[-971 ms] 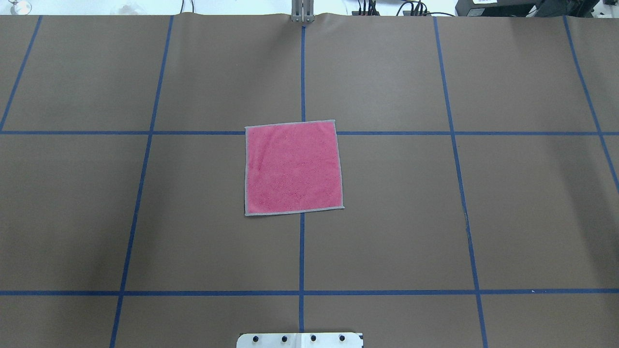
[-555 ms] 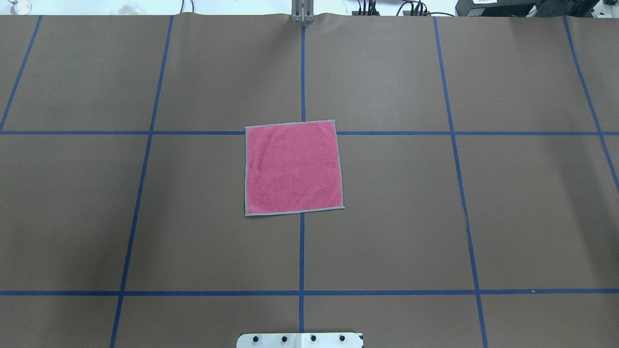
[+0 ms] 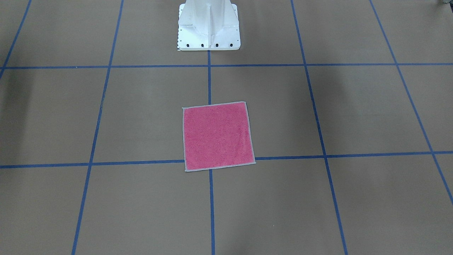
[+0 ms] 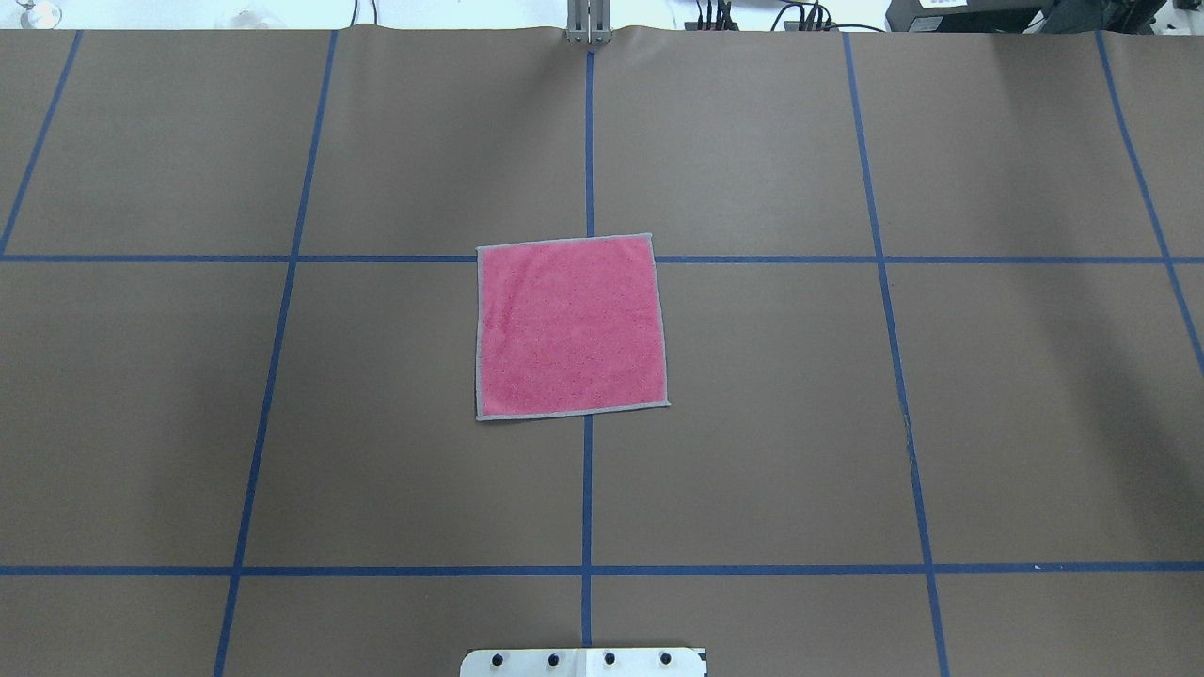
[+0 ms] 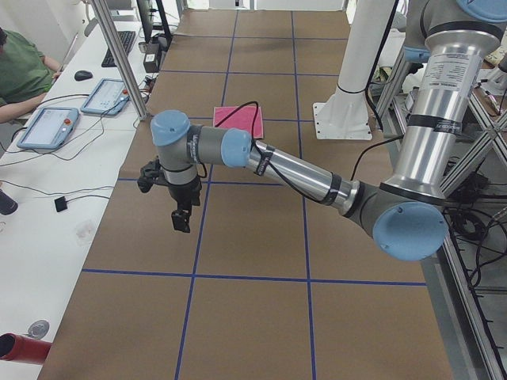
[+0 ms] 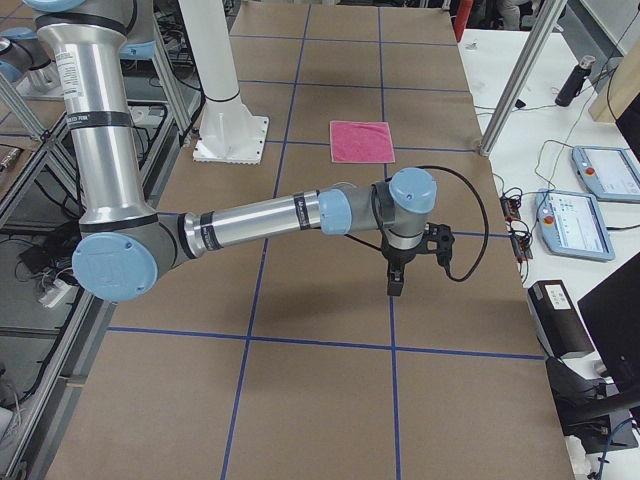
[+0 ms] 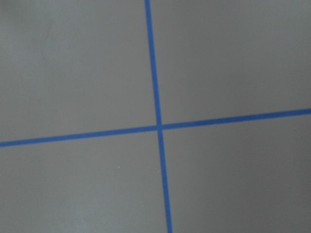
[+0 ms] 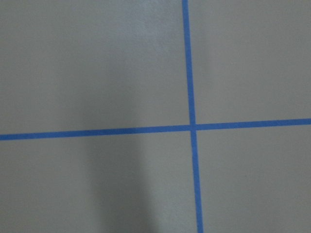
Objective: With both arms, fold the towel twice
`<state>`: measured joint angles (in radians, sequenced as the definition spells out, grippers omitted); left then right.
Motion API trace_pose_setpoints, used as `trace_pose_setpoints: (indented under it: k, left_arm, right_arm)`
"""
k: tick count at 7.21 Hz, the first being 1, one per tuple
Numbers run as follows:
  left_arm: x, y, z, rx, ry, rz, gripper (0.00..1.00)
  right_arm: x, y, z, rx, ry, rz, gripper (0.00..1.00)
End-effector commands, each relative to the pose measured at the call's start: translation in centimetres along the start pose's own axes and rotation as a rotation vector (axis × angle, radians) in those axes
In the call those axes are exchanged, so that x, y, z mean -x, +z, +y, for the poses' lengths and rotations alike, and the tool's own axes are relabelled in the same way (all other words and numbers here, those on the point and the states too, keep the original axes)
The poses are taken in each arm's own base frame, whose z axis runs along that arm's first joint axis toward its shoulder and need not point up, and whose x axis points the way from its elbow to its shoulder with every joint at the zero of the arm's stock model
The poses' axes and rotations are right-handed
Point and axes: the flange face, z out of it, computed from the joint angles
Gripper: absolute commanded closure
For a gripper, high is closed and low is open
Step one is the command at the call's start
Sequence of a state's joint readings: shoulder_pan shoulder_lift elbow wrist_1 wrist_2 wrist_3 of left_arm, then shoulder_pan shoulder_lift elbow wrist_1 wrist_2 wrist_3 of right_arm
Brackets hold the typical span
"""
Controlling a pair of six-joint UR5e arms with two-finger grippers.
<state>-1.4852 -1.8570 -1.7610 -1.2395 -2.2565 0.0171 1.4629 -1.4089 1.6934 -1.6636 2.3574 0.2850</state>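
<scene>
The towel lay flat and unfolded on the brown surface, pink face up with its grey hem showing all round. It sat straight out in front of the white pedestal base, apart from it, over a crossing of the blue tape lines and turned slightly askew to them. The left arm stretched out to the pedestal base's left side. Its left end effector pointed down above the surface, well apart from the towel; whether it was released or clenched I cannot tell. The right arm reached out likewise to the pedestal base's right side. The right end effector hung downward over the surface, its state equally unclear. Each wrist camera showed only bare surface with a tape crossing.
</scene>
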Motion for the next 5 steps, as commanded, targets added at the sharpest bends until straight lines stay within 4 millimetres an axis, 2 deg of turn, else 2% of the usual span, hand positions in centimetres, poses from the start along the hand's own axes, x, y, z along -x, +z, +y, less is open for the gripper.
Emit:
trace_pose_setpoints:
  k: [1,2,3,4,5]
  left_arm:
    - [-14.1,-0.1,-1.3,-0.023,0.049,0.051,0.0]
    - [-21.1,-1.0,-1.7,-0.072,0.001,0.103,0.0]
    - [-25.1,0.4,-1.4,-0.087,-0.02,0.155,0.0]
    - [-30.8,3.9,-0.1,-0.072,-0.042,0.227,0.0]
    - [-33.6,6.0,0.2,-0.067,-0.175,0.298,0.0]
  right_arm:
    - [7.8,1.1,-0.3,0.01,-0.025,-0.025,0.0]
    - [11.5,-0.6,-1.3,-0.024,-0.085,-0.046,0.0]
    - [12.3,1.5,-1.0,0.019,-0.092,-0.052,0.0]
    - [14.6,2.1,-0.5,0.026,-0.14,-0.08,0.0]
    - [14.8,2.9,-0.4,0.01,-0.175,-0.099,0.0]
